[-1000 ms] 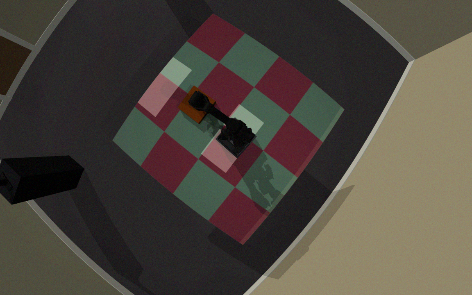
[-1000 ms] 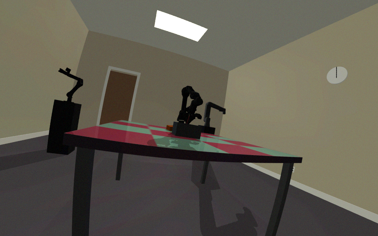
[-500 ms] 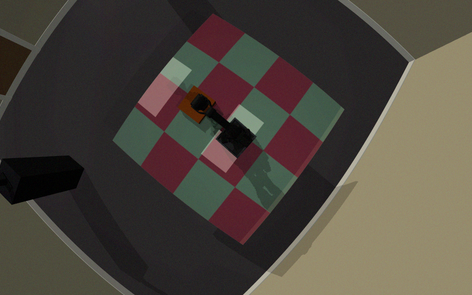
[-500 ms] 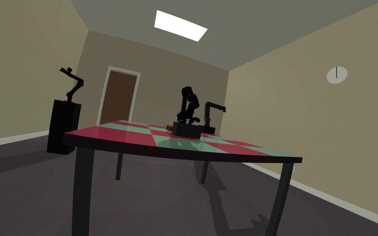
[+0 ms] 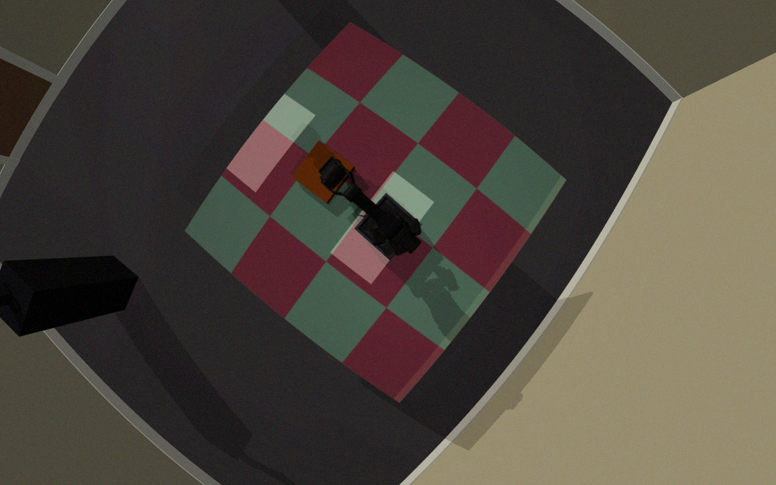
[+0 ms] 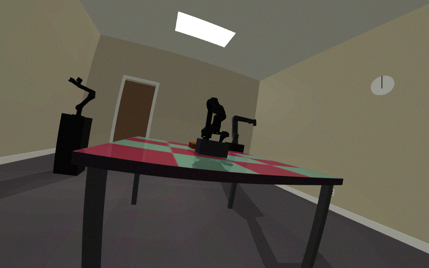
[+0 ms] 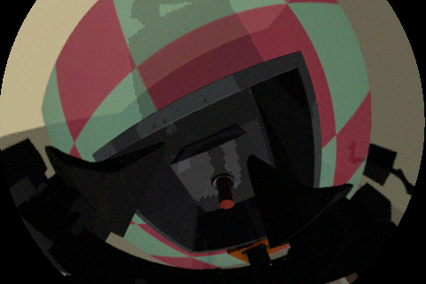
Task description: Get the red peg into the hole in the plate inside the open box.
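The dark open box [image 5: 370, 242] [image 6: 211, 148] [image 7: 201, 92] stands on the checkered table. In the wrist view, the red peg [image 7: 225, 192] stands in the hole of the grey plate [image 7: 191, 177] at the box bottom, its round top end towards the camera. How deep it sits cannot be told. My gripper [image 7: 208, 154] is open, its two dark fingers spread wide on either side of the peg, reaching down over the box, with nothing held. In the top and exterior views the peg and the fingertips are hidden by the arm and box walls.
The orange base block [image 5: 308, 174] [image 6: 192, 145] [image 7: 262, 245] under my arm sits close to the box. The checkered table [image 5: 279, 265] [image 6: 122, 155] bears both. Away from the table are a black pedestal [image 5: 71, 295] [image 6: 71, 146] with another arm and a further arm [image 6: 235, 128] behind.
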`<move>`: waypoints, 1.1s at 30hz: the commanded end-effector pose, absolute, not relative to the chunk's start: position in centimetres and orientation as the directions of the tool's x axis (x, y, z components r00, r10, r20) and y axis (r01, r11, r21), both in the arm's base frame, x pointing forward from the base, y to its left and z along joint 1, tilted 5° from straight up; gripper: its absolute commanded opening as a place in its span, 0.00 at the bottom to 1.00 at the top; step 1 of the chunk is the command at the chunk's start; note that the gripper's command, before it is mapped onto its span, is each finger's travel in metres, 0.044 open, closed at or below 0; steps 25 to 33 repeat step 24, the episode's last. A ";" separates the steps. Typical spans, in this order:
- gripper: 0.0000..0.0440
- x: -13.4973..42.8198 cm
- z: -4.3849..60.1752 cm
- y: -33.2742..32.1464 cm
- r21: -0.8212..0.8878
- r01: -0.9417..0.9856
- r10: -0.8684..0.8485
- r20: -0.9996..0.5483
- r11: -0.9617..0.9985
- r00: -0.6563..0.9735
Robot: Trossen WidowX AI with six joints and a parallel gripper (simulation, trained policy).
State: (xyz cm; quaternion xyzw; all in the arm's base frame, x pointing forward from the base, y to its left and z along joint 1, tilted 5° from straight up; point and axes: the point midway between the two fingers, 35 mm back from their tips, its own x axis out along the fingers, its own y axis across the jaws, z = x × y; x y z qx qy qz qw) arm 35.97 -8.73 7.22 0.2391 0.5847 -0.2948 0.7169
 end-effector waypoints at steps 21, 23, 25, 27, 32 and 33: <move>1.00 41.8 11.7 -6.8 0.143 0.632 -0.020 -0.970 0.762 0.243; 1.00 41.8 11.7 -6.8 0.143 0.631 -0.019 -0.970 0.762 0.244; 1.00 41.8 11.7 -6.8 0.143 0.631 -0.019 -0.970 0.762 0.244; 1.00 41.8 11.7 -6.8 0.143 0.631 -0.019 -0.970 0.762 0.244; 1.00 41.8 11.7 -6.8 0.143 0.631 -0.019 -0.970 0.762 0.244; 1.00 41.8 11.7 -6.8 0.143 0.631 -0.019 -0.970 0.762 0.244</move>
